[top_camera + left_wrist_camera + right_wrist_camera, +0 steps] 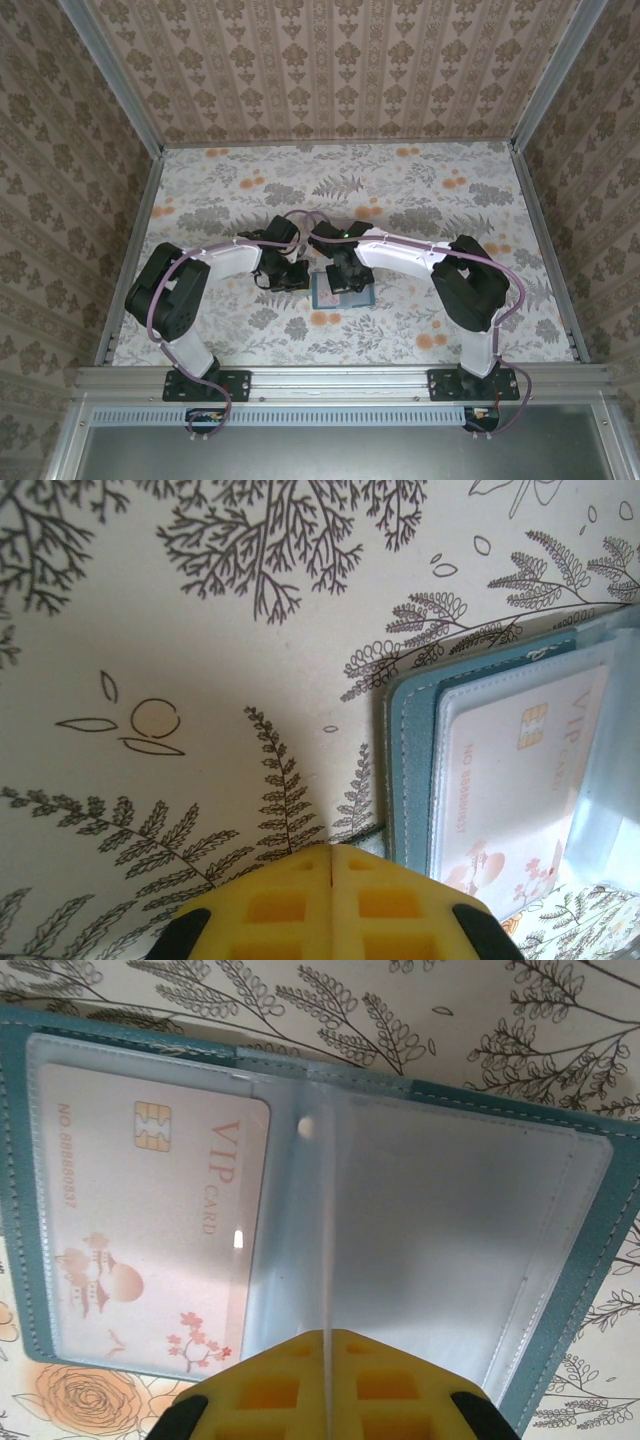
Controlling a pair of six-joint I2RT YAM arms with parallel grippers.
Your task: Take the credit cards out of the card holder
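From above, the two arms bend in and meet in the middle of the flowery desk (450, 190). The left tool (292, 278) and the right tool (349, 285) sit close together. The teal card holder (325, 292) lies flat under the right tool, and part of it is hidden. From up here you cannot tell how the tools are set.

The left wrist camera is much closer. The left tool (332, 860) is clenched, its yellow tips pressed together most likely with the card holder's teal strap between them. It is down at the strap, just beside the left edge of the card holder (405, 760). The holder is open. A pale credit card (520, 800) with a gold chip sits inside a see-through pocket.

The right wrist camera looks down on the open card holder (12, 1180). The right tool (328, 1345) is clenched too. A thin clear page (325, 1210) stands up on its edge and runs right into the crack between the tips, so it looks pinched there. The pale credit card (150, 1230) is in the left pocket. Here you can read "VIP CARD" and see little pink flowers on it. The pockets on the right look bare.
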